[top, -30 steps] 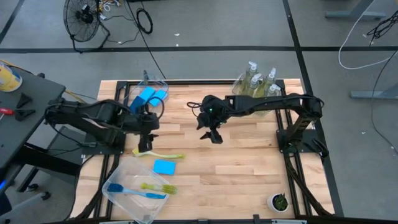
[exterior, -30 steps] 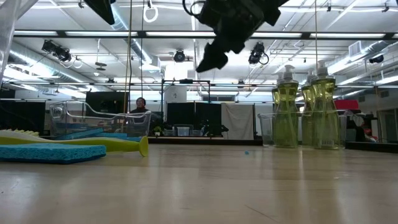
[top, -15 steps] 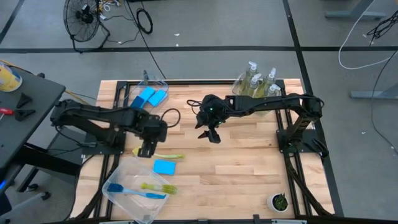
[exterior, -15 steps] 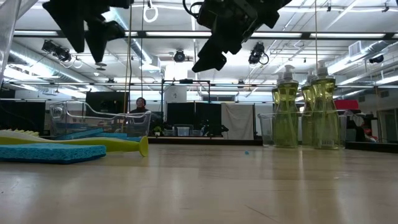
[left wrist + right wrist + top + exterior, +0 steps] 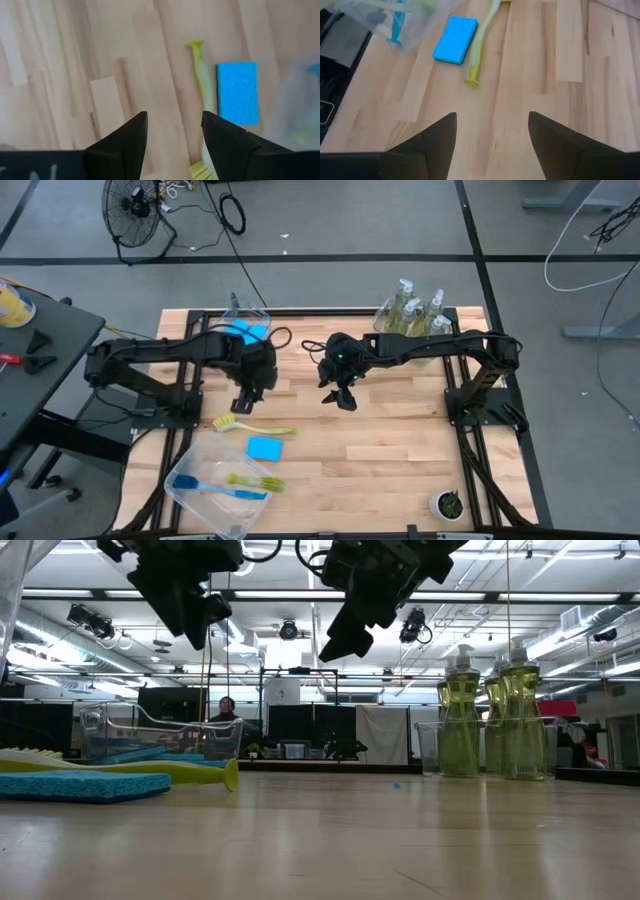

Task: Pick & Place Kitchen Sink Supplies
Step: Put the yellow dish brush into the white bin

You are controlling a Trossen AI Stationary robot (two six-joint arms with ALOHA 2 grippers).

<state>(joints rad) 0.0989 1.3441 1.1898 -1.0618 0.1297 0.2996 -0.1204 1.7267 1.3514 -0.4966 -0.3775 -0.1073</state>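
Wood counter [image 5: 400,430]: pale planks, carries all the supplies.
Left end effector [image 5: 245,394]: hangs above the counter, just beyond the loose brush; fingers apart, nothing between them in the left wrist view.
Right end effector [image 5: 339,397]: mid-counter, raised, fingers spread, empty.
Loose brush [image 5: 255,429]: yellow-green, lying flat on the counter, bristle head toward the left arm.
Loose sponge [image 5: 264,448]: blue, flat, just beside the brush handle, apart from it.
Near bin [image 5: 185,462]: clear plastic, already holds a blue brush [image 5: 215,489] and a yellow-green brush [image 5: 254,481].
Far bin [image 5: 228,320]: holds blue sponges [image 5: 243,333], partly hidden by the left arm.
Soap bottles [image 5: 415,310]: pump bottles, grouped at the far right corner.
Plant pot [image 5: 447,504]: near right corner, not part of the job.
Step, judged: brush and sponge not yet binned.
Risk: both end effectors sit close together, so reaching for the same item could make the arms clash.
Risk: the thin brush handle could roll or skid out of a pinch.
Risk: a low approach could nudge the sponge away.
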